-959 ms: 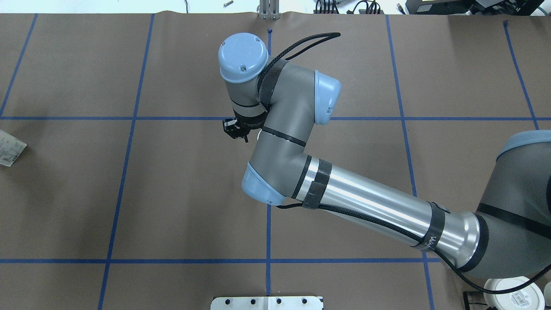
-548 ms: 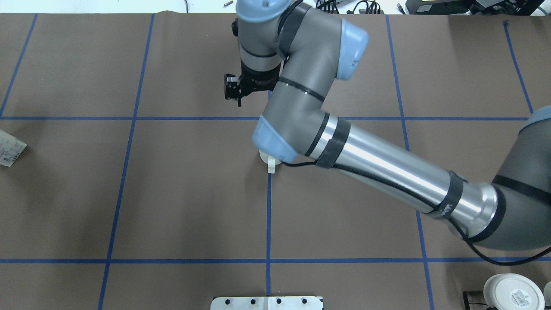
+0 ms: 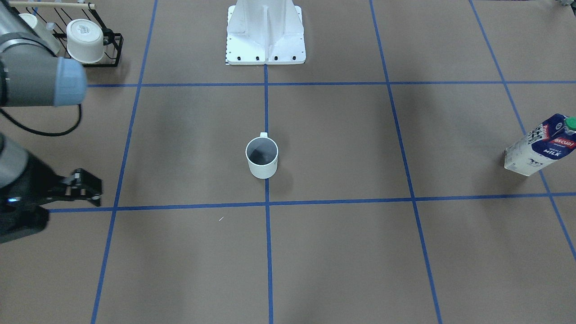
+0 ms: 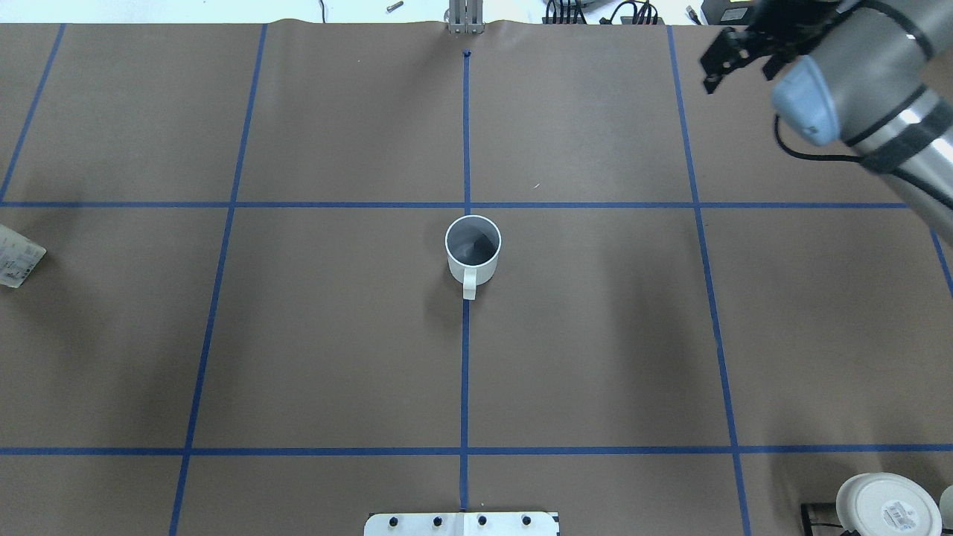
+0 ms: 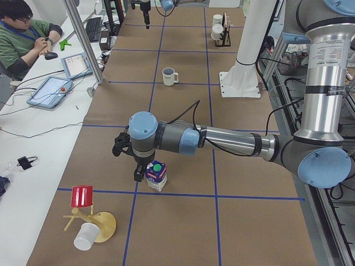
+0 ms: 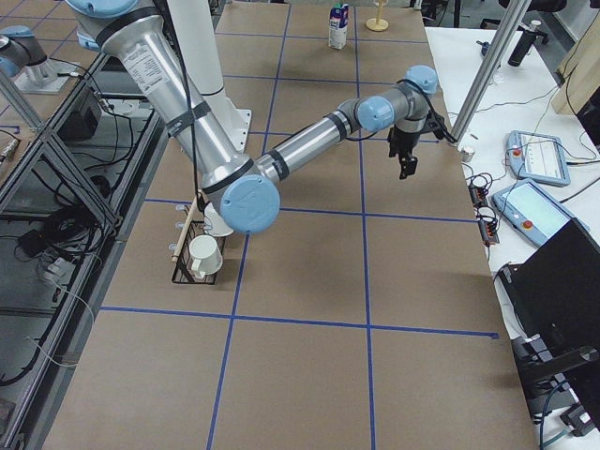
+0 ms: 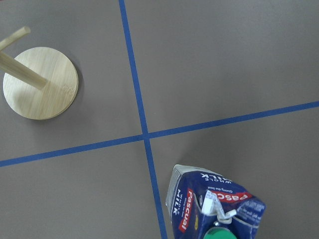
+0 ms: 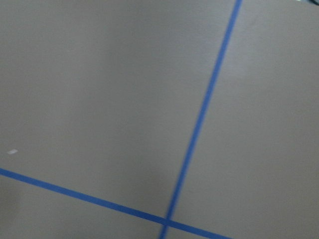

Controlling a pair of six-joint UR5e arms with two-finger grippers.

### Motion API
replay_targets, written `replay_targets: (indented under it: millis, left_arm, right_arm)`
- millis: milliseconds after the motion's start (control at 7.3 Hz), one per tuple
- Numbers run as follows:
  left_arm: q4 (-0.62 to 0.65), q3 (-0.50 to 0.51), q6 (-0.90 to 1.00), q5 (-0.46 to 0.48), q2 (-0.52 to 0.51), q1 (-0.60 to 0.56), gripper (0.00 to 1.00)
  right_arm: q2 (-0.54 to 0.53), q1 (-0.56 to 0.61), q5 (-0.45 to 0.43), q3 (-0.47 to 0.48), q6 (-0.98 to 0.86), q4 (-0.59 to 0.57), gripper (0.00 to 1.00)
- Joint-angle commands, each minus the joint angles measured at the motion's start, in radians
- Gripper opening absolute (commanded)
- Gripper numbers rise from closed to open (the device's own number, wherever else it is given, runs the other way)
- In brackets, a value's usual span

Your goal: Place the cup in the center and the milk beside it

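Note:
The cup (image 4: 473, 249) is a small white mug with a grey inside. It stands upright on the center (image 4: 417, 253), on the blue tape line, handle toward the robot; it also shows in the front view (image 3: 262, 157). My right gripper (image 4: 733, 59) is open and empty, far off at the table's far right (image 3: 85, 184). The milk (image 3: 540, 146), a white and dark-blue carton with a green cap, stands near the table's left end (image 5: 156, 175). My left gripper (image 5: 138, 173) hangs right beside it; it is open. The left wrist view shows the carton's top (image 7: 214, 206) below.
A black rack with white cups (image 4: 886, 506) sits at the near right corner. A wooden stand (image 7: 40, 82) with a red cup (image 5: 83, 197) and a white cup (image 5: 86, 238) hanging on it is beyond the milk. The robot's white base (image 3: 265, 31) is at the near edge.
My right arm has swung from over the center out to the table's far right. The cup it covered now stands alone and in full view.

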Motion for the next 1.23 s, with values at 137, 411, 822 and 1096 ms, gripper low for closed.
replay_targets:
  millis: [137, 411, 822, 1096]
  left_arm:
    - [-0.015, -0.012, 0.006, -0.001, 0.008, 0.002, 0.99]
    - [-0.017, -0.011, 0.006, 0.0, 0.008, 0.002, 0.99]
    - [-0.018, -0.011, -0.009, 0.002, 0.008, 0.005, 0.98]
    - [-0.029, 0.006, -0.02, 0.013, 0.0, 0.049, 0.99]
  right_arm:
    - [-0.397, 0.216, 0.007, 0.111, -0.339, -0.001, 1.0]
    - [-0.568, 0.342, 0.004, 0.121, -0.486, 0.01, 1.0]
    - [-0.595, 0.401, 0.006, 0.121, -0.482, 0.007, 1.0]
    - [-0.598, 0.401, 0.014, 0.122, -0.479, 0.007, 1.0]
